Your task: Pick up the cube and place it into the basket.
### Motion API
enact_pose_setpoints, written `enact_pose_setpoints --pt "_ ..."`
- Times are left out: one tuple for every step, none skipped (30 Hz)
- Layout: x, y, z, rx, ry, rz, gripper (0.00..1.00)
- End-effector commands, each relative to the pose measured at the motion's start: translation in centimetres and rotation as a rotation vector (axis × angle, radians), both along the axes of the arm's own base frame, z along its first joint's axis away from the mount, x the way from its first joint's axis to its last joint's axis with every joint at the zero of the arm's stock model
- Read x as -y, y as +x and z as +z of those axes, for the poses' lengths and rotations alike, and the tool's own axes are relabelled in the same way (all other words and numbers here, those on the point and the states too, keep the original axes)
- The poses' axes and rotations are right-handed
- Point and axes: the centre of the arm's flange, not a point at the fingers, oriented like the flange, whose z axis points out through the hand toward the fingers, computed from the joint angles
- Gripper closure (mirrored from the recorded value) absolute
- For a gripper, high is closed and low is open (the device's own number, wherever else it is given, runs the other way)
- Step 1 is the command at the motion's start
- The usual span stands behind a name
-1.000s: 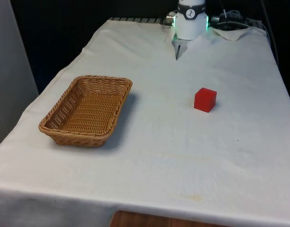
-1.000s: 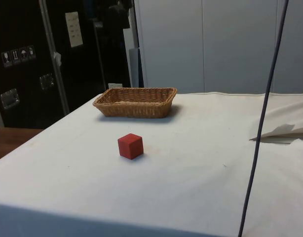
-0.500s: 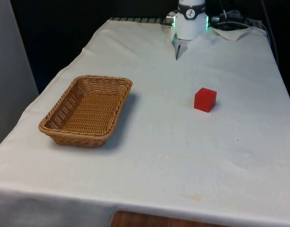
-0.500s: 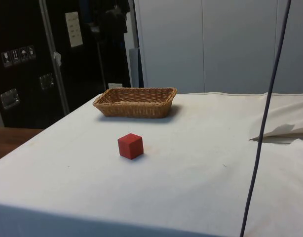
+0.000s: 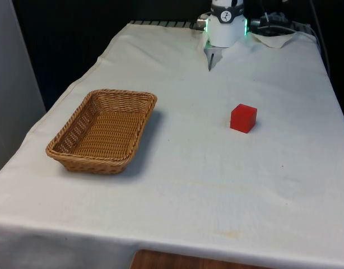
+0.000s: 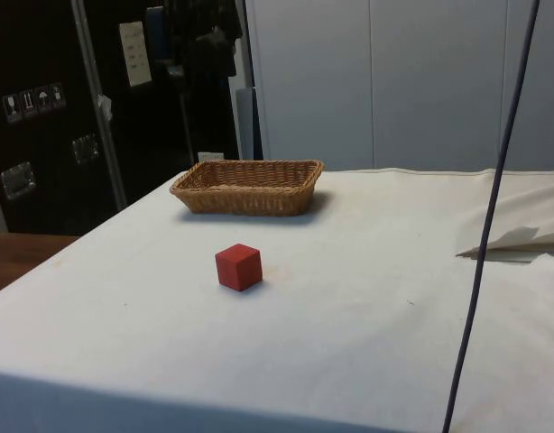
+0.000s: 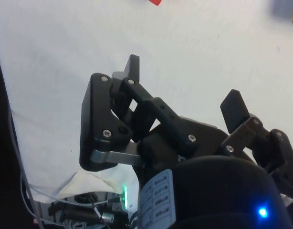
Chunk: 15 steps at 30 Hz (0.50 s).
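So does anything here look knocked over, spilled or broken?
Nothing stands out. The cube sits flat on the cloth, the basket stands upright and empty, apart from it, and the end effector holds nothing.

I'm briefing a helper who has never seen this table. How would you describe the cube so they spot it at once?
On the table under the white cloth, the wicker basket sits toward the front view's left. The cube stands alone on bare cloth toward the front view's right, well apart from it. It is small, solid red, sharp-edged.

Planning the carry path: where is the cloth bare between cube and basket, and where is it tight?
Bare cloth lies between the cube and the basket, and along the near edge. The basket is empty. Nothing is crowded; the gripper hangs open, apart from both.
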Motion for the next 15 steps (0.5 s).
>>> enact_pose_setpoints --pt "0.0 0.0 -0.1 0.004 0.001 -0.001 0.00" --pt "-0.2 -0.1 -0.4 0.022 0.001 -0.003 0.00" --pt "-0.2 -0.1 -0.5 0.026 0.002 -0.003 0.00" --pt "-0.2 -0.1 -0.7 0.028 0.002 -0.002 0.00" --pt "-0.3 -0.1 -0.9 0.031 0.003 -0.001 0.00" --pt "-0.4 -0.1 -1.0 0.033 0.004 0.000 0.00" --pt "-0.3 -0.1 -1.2 0.037 0.005 -0.001 0.00" --pt "-0.3 -0.1 -1.2 0.037 0.005 0.001 0.00" --pt "-0.3 -0.1 -1.3 0.037 0.005 0.001 0.00" --pt "-0.3 -0.1 -1.4 0.028 0.008 0.004 0.00" --pt "-0.3 -0.2 -1.2 0.037 0.006 0.000 0.00" --pt "-0.3 -0.2 -1.2 0.037 0.006 0.001 0.00" --pt "-0.3 -0.2 -1.3 0.035 0.007 0.001 0.00" --pt "-0.3 -0.2 -1.3 0.033 0.007 0.001 0.00" --pt "-0.4 -0.2 -1.3 0.034 0.006 0.004 0.00"
